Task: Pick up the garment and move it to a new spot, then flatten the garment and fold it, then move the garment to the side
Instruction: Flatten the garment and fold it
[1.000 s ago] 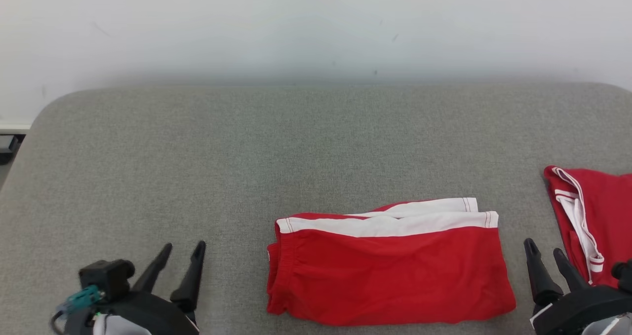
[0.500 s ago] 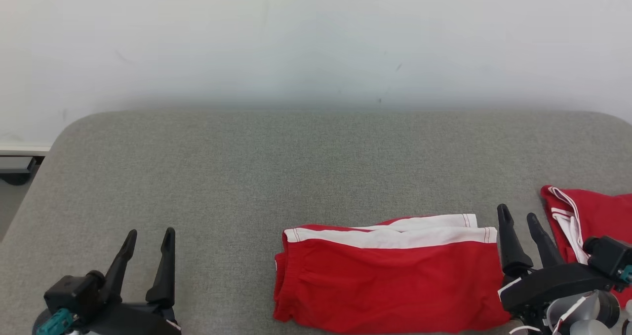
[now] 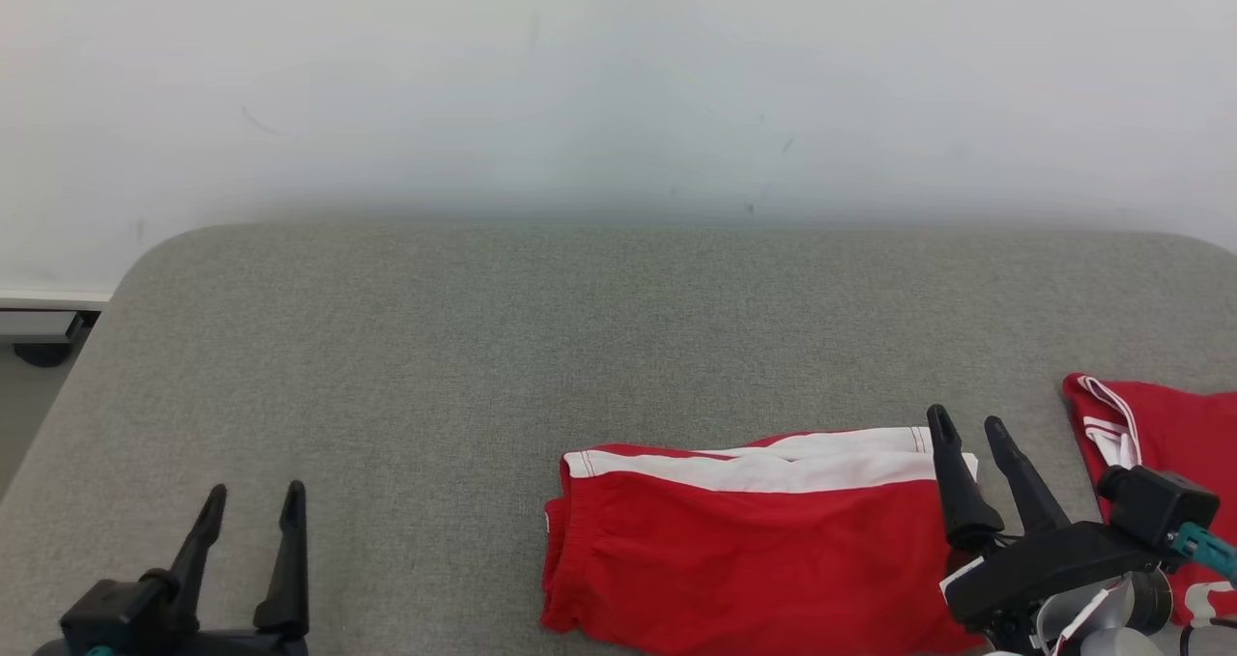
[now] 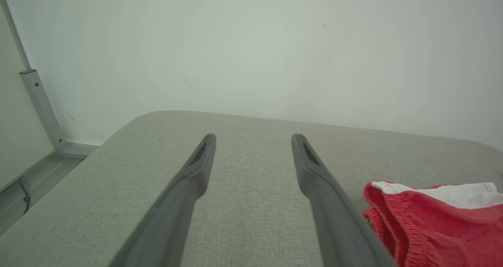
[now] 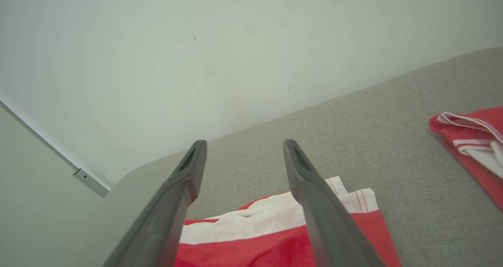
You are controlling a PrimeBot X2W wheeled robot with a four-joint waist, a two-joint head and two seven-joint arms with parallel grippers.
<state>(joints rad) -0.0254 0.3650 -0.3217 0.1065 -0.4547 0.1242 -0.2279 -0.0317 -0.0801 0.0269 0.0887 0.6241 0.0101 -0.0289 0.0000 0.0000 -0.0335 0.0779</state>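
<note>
Lying folded on the grey surface (image 3: 435, 347), the red and white garment (image 3: 763, 550) is seen near the front edge. The right gripper (image 3: 964, 418) is held wide open and empty over the garment's right end. The left gripper (image 3: 256, 490) is held wide open too, well to the garment's left. Another red cloth (image 3: 1169, 424) is seen off to the garment's right.
</note>
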